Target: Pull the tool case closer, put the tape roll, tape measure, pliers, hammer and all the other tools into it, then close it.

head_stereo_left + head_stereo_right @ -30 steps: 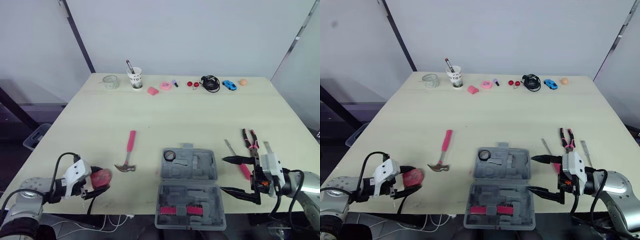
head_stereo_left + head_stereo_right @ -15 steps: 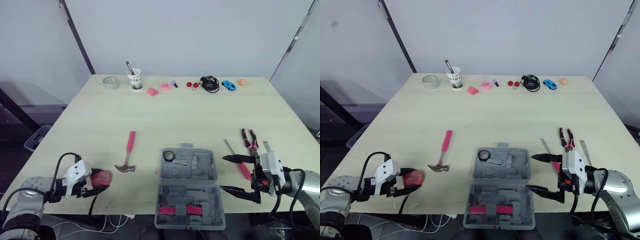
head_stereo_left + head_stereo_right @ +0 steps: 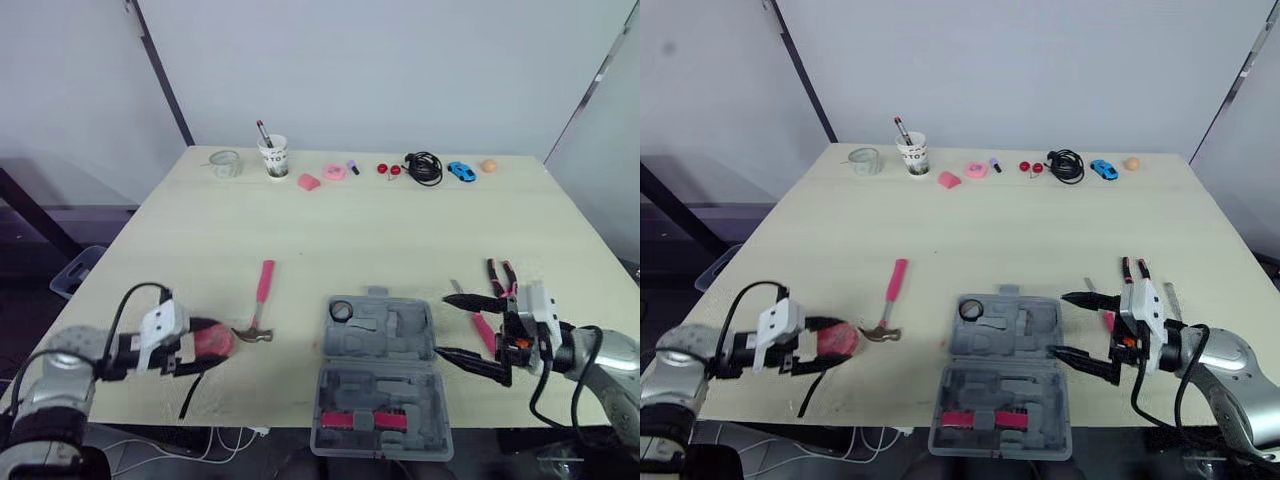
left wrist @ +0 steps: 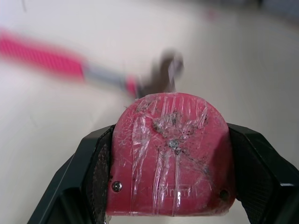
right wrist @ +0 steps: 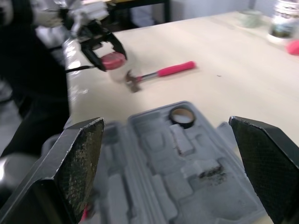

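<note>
Risk, first: drop of tape measure (image 4: 168,154), pinched between left jaws at lower left of the head views, close beside the head of hammer (image 3: 258,302). Likely cause: a snag on that head during the carry toward tool case (image 3: 380,375), or release short of a pocket.

Risk, second: clash of right jaws with the left arm over the same tray. Right jaws spread wide and empty at lower right, just off the case's right edge. Likely cause: both arms reaching in together.

Risk, third: shove of the open case off the desk, its lower half apparently at or past the near lip at bottom centre. Likely cause: a hard downward press.

Risk, fourth: poor seating of tape measure, later blocking closure.

Tape roll (image 3: 340,310) already in the case's upper left pocket. Pliers (image 3: 500,277) and pink-handled screwdriver (image 3: 484,332) out at right, by the right jaws.

Surface: pale wooden desk (image 3: 350,225), matt, broad. Far edge, upper centre: glass jar (image 3: 225,163), paper cup (image 3: 273,157) with pen, small pink items, black cable (image 3: 422,167), blue toy car (image 3: 459,170), orange ball (image 3: 488,164).

Room: plain grey-white wall, dark slanted bar at upper left, grey crate (image 3: 75,272) on floor at left.
</note>
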